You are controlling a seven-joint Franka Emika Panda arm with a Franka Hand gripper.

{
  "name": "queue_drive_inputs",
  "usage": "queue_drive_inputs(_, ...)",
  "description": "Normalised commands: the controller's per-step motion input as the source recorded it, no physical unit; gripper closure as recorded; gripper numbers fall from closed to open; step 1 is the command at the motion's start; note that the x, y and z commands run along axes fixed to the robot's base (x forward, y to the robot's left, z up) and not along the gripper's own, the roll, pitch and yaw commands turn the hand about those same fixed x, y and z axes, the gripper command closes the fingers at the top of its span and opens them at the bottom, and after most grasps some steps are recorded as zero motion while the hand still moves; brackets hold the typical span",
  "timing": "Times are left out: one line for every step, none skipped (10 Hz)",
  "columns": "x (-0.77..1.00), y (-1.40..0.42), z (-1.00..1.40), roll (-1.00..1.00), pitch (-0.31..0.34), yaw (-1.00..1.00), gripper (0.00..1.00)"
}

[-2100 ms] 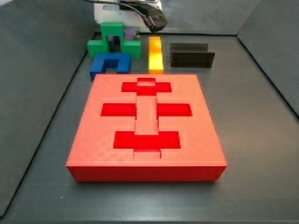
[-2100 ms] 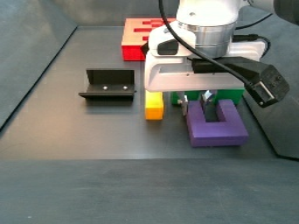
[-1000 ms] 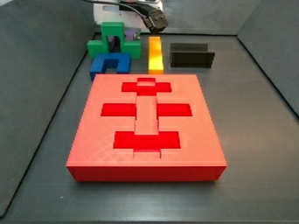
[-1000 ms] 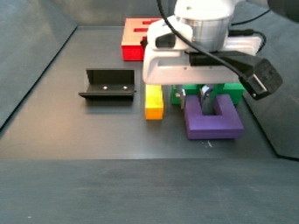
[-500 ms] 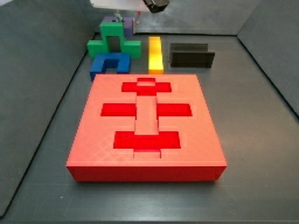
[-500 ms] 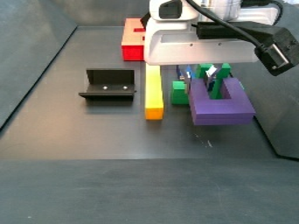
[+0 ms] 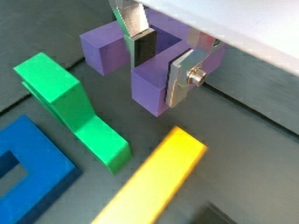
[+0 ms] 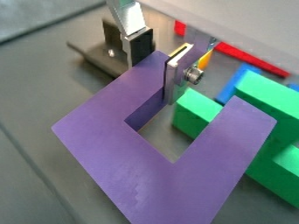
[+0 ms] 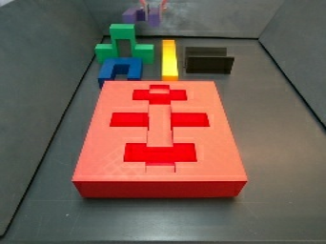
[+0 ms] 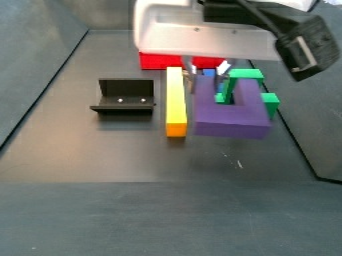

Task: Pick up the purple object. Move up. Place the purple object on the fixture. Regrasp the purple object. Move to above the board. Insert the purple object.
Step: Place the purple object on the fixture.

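Gripping one prong of the purple object [image 10: 230, 112], the gripper [image 8: 155, 63] holds it clear of the floor, jaws shut on that prong. The block hangs just right of the yellow bar [image 10: 175, 100], with the fixture [image 10: 123, 97] well left of it in a side view.

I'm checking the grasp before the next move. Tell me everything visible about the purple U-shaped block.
The purple U-shaped plastic block is matte, with two square prongs joined by a base. The hand is shut on one prong: silver fingers clamp its two sides in both wrist views. In a side view it looks lifted off the dark floor, roughly level, beside the yellow bar and in front of the green block; only the fingers seem to touch it.
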Motion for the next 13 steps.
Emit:
queue_drive_inputs(0.80, 0.05, 0.28, -0.99, -0.229, -0.25, 1.00)
queue_drive_inputs(0.89, 0.00, 0.31, -0.97, 0.000, -0.24, 1.00)
queue_drive_inputs(0.90, 0.00, 0.31, -0.97, 0.000, -0.22, 1.00)
queue_drive_inputs(0.90, -0.04, 0.29, -0.95, 0.037, -0.18, 1.00)
queue_drive_inputs(0.89, -0.09, 0.21, -0.95, 0.140, -0.11, 1.00)
queue_drive_inputs(0.87, -0.11, 0.13, -0.96, 0.217, -0.07, 1.00)
queue_drive_inputs(0.84, -0.10, 0.06, -0.99, 0.257, -0.03, 1.00)
queue_drive_inputs(0.81, -0.07, 0.00, -1.00, 0.294, 0.00, 1.00)
queue_drive_inputs(0.81, -0.08, 0.01, -1.00, 0.280, 0.00, 1.00)
queue_drive_inputs(0.86, -0.14, 0.03, -0.96, 0.226, -0.02, 1.00)
queue_drive_inputs(0.92, -0.10, 0.00, -0.83, 0.023, 0.00, 1.00)
queue_drive_inputs(0.92, -0.04, -0.08, -0.85, 0.000, 0.00, 1.00)
queue_drive_inputs(0.95, -0.06, -0.15, -0.82, 0.000, 0.00, 1.00)
